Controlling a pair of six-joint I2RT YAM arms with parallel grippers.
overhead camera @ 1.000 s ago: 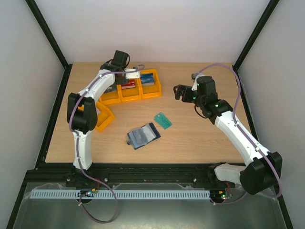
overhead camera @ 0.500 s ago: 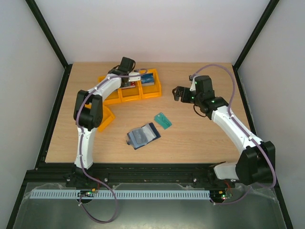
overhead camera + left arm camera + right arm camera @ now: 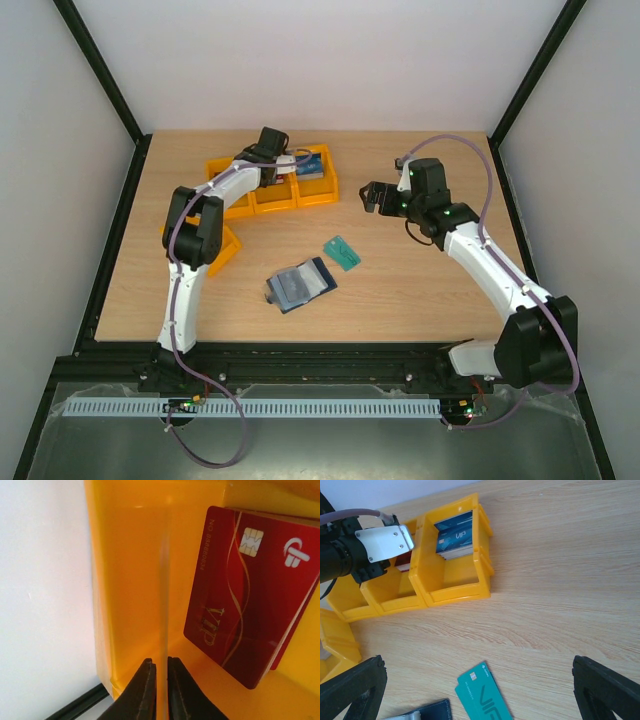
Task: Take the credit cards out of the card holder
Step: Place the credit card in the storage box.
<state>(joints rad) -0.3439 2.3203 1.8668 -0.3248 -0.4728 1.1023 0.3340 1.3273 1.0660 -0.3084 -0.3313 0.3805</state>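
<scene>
**CARD REMOVAL: WELL ALONG, SORTING INTO BINS**

- table [image 3: 430,290]: wooden, bearing everything listed below.
- orange bins [image 3: 272,196]: a row of three at the far left, with a fourth set nearer the left arm's base. All three bins in the row already hold cards.
- card holder [image 3: 300,284]: open and flat near mid-table, pale inside facing up, well apart from the bins. Sleeves too small to tell whether emptied.
- credit cards: red stack [image 3: 250,595] in the middle bin, blue stack [image 3: 454,535] in the right bin. Both out of the holder, so that much is done.
- teal card [image 3: 342,252]: loose on the table, near the holder.
- left gripper [image 3: 161,690]: down inside the middle bin beside the red stack, jaws pinched almost together. A thin pale line rises from between them; card edge or bin seam, cannot tell.
- right gripper [image 3: 477,672]: spread wide, grasping nothing, hovering over the table near the teal card.
- remaining, as judged: letting go in the bin if a card is held, then emptying any sleeves still filled.

Against a second ago: left arm reached down into the middle bin. Right arm's elbow drawn in, gripper nearly where it was. Holder and teal card unmoved.
</scene>
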